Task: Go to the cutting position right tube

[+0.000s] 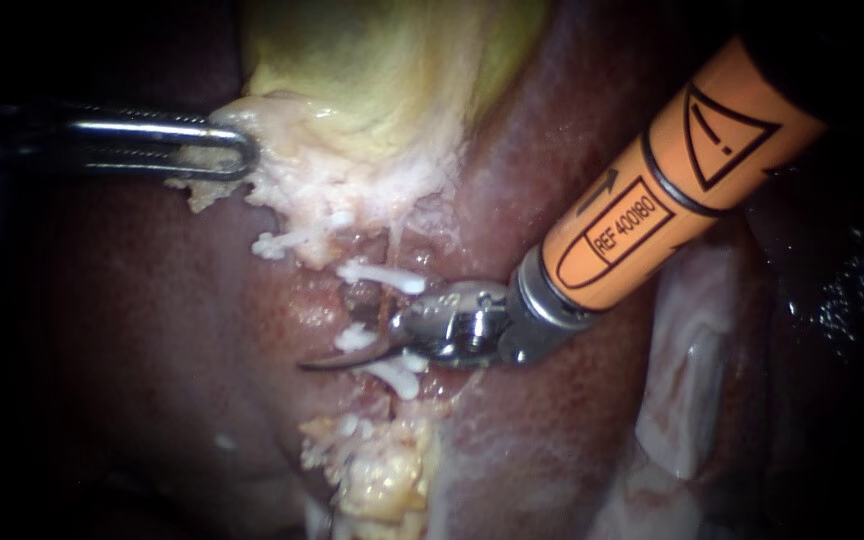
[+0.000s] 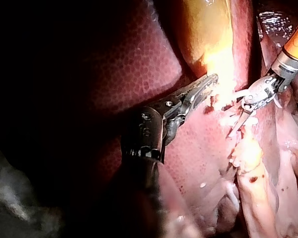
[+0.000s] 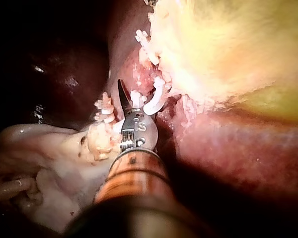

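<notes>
I am holding my left instrument (image 1: 242,152) in from the left, its jaws clenched on the pale tissue (image 1: 322,185) at the lower edge of the yellow-green gallbladder (image 1: 392,60). My right instrument (image 1: 332,358), on its orange shaft, is reaching in from the upper right, with its curved blade lying across the clipped spot below that tissue. I am seeing only one blade clearly, so I cannot tell whether the tip is parted or closed. The tube (image 1: 362,298) is showing as a short dark stretch between white clips (image 1: 384,276), just above the blade; whether they touch I cannot tell. The dark red liver (image 1: 132,330) is lying all around.
</notes>
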Robot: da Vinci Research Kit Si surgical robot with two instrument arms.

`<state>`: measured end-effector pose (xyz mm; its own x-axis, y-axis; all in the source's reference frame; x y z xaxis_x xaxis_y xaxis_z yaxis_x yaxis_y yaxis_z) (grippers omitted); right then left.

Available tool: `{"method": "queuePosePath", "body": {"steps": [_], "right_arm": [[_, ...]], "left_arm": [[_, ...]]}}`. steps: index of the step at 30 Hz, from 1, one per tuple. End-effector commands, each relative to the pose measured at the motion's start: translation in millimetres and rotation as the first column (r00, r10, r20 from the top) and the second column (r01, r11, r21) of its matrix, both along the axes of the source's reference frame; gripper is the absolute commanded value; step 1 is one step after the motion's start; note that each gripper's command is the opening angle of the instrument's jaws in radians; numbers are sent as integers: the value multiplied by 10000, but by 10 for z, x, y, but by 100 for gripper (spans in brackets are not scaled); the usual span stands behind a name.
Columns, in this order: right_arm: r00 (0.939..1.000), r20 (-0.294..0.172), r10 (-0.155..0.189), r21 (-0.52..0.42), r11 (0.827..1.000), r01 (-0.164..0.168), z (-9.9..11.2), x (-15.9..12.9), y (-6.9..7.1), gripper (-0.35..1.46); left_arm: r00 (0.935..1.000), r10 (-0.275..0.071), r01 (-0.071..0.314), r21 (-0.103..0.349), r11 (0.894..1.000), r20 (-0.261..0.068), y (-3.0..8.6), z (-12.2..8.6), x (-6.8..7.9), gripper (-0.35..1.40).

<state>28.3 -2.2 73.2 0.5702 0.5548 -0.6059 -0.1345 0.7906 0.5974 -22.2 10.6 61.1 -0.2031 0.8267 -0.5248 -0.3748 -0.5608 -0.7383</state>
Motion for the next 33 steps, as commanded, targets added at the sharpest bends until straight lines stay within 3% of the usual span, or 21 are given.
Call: {"method": "queuePosePath", "body": {"steps": [1, 12, 19, 24, 27, 33], "right_arm": [[10000, -3, -5, -1, 10000, 5, 0, 0, 0, 109], [9998, -201, 40, 52, 10000, -39, -7, -12, 9, 125], [9959, -878, 228, 248, 9995, -207, -8, -29, 19, 135], [9839, -1784, 48, 686, 9976, 76, -10, -44, 20, 135], [9686, -2474, -265, 892, 9948, 500, -11, -50, 19, 133], [9455, -3136, -877, 1148, 9849, 1295, -14, -53, 14, 130]], "left_arm": [[10000, 0, 0, 0, 10000, -1, 0, 0, 0, -35], [10000, 3, -3, 0, 10000, 1, 0, 0, 0, -35], [10000, 5, -5, 0, 10000, 2, 0, 0, 1, -35], [10000, 7, -7, 0, 10000, 3, 0, 0, 1, -35], [10000, 7, -7, 0, 10000, 4, 0, 0, 1, -35], [10000, 7, -7, 0, 10000, 3, 0, 0, 1, -35]]}}
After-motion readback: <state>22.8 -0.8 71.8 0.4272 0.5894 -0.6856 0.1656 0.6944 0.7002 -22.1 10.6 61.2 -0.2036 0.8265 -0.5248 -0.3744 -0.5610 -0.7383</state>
